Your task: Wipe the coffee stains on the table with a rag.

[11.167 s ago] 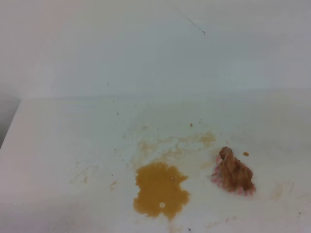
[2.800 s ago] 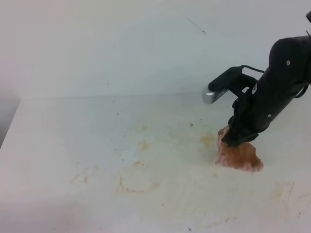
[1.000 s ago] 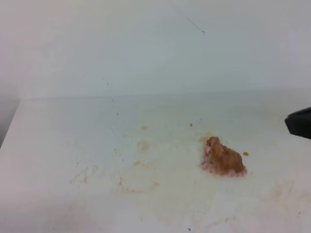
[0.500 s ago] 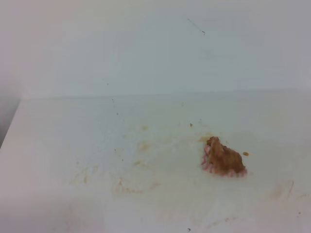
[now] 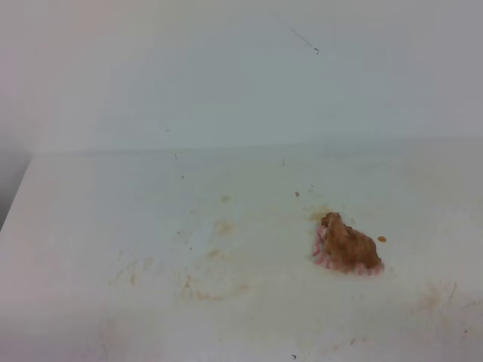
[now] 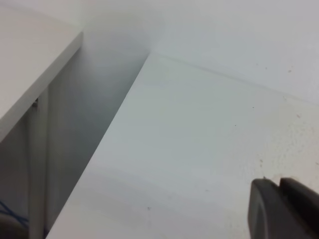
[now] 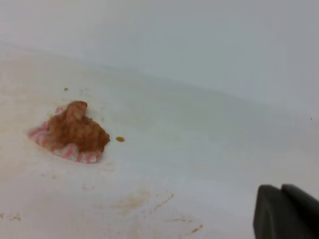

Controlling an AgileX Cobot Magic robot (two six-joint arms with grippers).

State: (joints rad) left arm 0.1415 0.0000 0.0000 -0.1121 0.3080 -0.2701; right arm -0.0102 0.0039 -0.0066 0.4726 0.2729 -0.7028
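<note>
Rag (image 7: 70,133) well apart from right tool (image 7: 281,209)

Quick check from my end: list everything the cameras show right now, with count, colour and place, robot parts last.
rag: one, brown-stained wad with pink-and-white edging, lying free on the table right of centre in the high view.
coffee stains: several pale tan smears and a faint ring, left of the rag; one small orange drop just right of the rag; more tan streaks in front of it in the right wrist view.
table: one, white, with small dark specks.
wall: white, behind the table.
side surface: one, white, beside the table's left edge across a gap.
left gripper: black, fingertips together, over the bare table.
right gripper: black, shut, holding nothing, away from the rag.
</note>
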